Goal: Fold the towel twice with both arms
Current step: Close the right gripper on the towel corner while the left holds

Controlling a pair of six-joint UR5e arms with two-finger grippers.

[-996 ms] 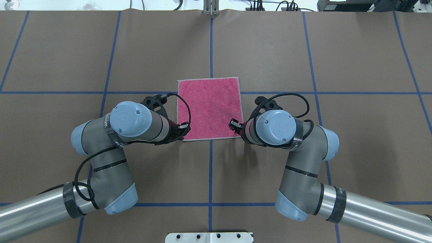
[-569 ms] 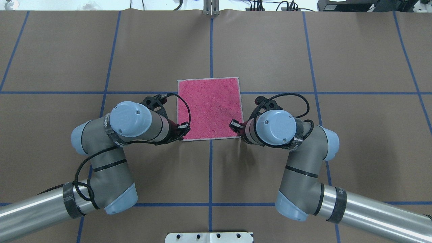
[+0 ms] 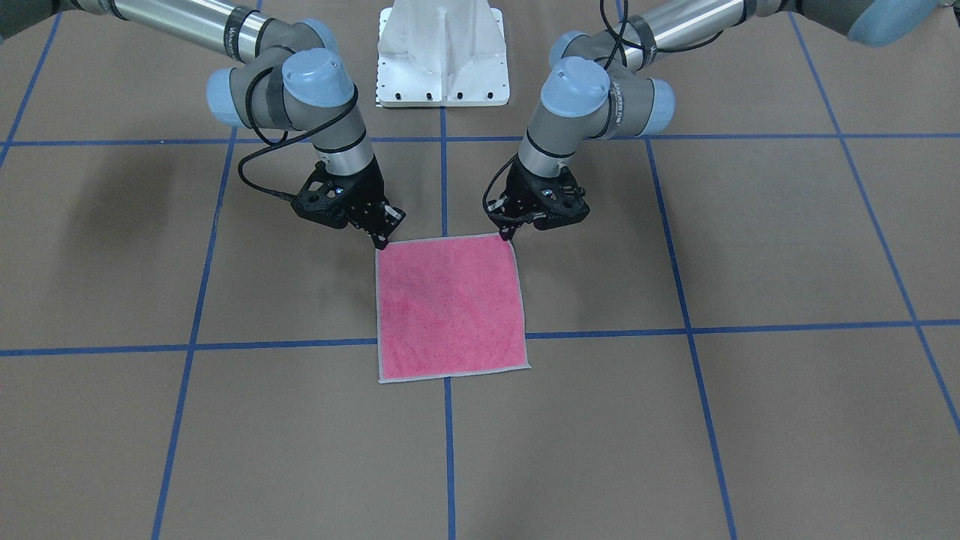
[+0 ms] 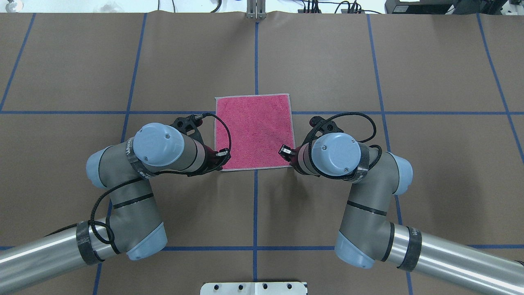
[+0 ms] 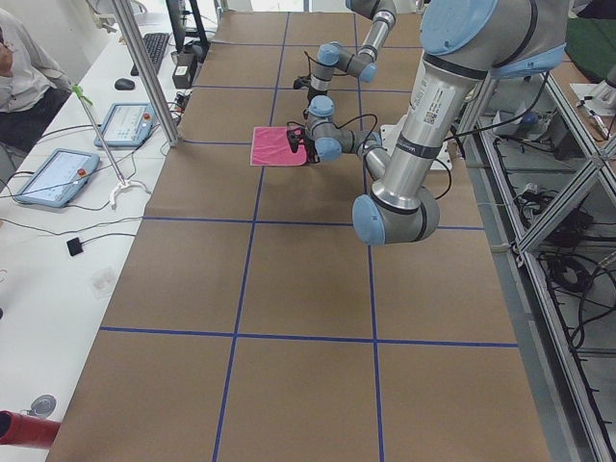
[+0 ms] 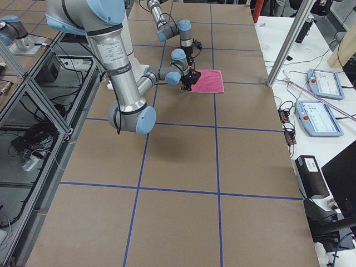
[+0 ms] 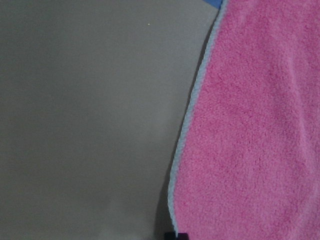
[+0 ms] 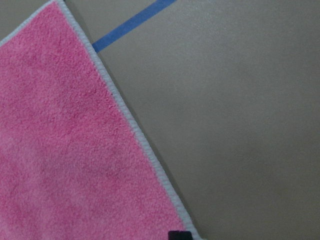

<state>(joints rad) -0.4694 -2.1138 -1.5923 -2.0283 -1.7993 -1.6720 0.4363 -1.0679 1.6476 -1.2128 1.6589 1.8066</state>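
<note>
The towel (image 3: 450, 307) lies flat on the brown table, pink face up, with its light grey edge all round; it also shows in the overhead view (image 4: 254, 131). My left gripper (image 3: 510, 237) stands at the towel's near corner on my left, jaws together on the corner. My right gripper (image 3: 380, 241) stands the same way at the other near corner. In the overhead view the wrists hide most of the left gripper (image 4: 220, 164) and right gripper (image 4: 291, 163). Each wrist view shows the pink towel (image 7: 250, 125) (image 8: 65, 150) with two dark fingertips at the bottom edge.
The white pedestal base (image 3: 442, 52) stands behind the towel on my side. Blue tape lines (image 4: 256, 57) cross the table. Tablets (image 5: 48, 176) and a metal post (image 5: 144, 67) are on the operators' bench beyond the far edge.
Almost nothing. The right gripper has closed; the left arm and the towel have stayed put.
</note>
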